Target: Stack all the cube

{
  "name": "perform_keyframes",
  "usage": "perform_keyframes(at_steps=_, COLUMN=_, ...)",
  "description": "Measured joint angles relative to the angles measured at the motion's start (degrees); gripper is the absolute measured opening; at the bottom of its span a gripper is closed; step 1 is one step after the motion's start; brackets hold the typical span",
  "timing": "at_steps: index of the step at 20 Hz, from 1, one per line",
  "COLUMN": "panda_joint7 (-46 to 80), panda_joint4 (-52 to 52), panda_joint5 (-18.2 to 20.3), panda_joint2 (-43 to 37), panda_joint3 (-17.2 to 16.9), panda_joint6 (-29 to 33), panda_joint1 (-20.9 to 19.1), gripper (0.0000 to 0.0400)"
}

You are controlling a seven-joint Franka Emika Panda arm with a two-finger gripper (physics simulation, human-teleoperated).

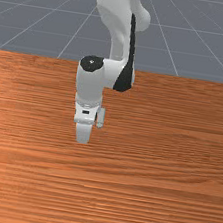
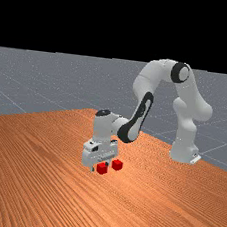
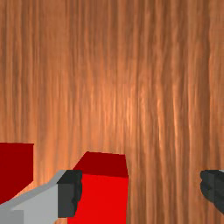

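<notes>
In the front view the gripper (image 1: pixel 83 132) is low over the table; I see no cube there. The far view has the gripper (image 2: pixel 99 166) at two red cubes: the nearer cube (image 2: pixel 102 169) by the fingers, the farther cube (image 2: pixel 117 165) just to its right. In the wrist view the gripper (image 3: pixel 142 189) is open, its fingers wide apart. One red cube (image 3: pixel 103 197) lies between them, close against or beside one finger; whether they touch I cannot tell. Outside that same finger is the other red cube (image 3: pixel 15 168), partly cut off.
The wooden table (image 2: pixel 43 172) spreads around the cubes. At the far view's right the arm's base stands on the table, beyond both cubes from the hand.
</notes>
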Motion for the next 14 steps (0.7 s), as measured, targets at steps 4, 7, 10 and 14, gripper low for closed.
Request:
perform_keyframes(at_steps=4, panda_joint7=-0.12, panda_joint4=0.4, panda_joint5=0.02, panda_joint2=0.04, panda_joint3=0.0, panda_joint6=0.43, panda_joint1=-0.09, gripper=0.0102)
perform_keyframes(at_steps=7, panda_joint7=0.49, panda_joint4=0.07, panda_joint5=-0.61, panda_joint2=-0.17, panda_joint3=-0.59, panda_joint6=1.26, panda_joint1=0.38, gripper=0.02)
perform_keyframes(at_steps=10, panda_joint7=-0.41, panda_joint4=0.11, panda_joint5=-0.06, panda_joint2=-0.14, panda_joint3=-0.12, panda_joint6=1.32, panda_joint1=-0.3, gripper=0.0355)
perform_keyframes(at_steps=14, panda_joint7=-1.76, panda_joint4=0.51, panda_joint5=-0.14, panda_joint2=0.06, panda_joint3=-0.1, panda_joint6=1.03, panda_joint1=-1.11, gripper=0.0394)
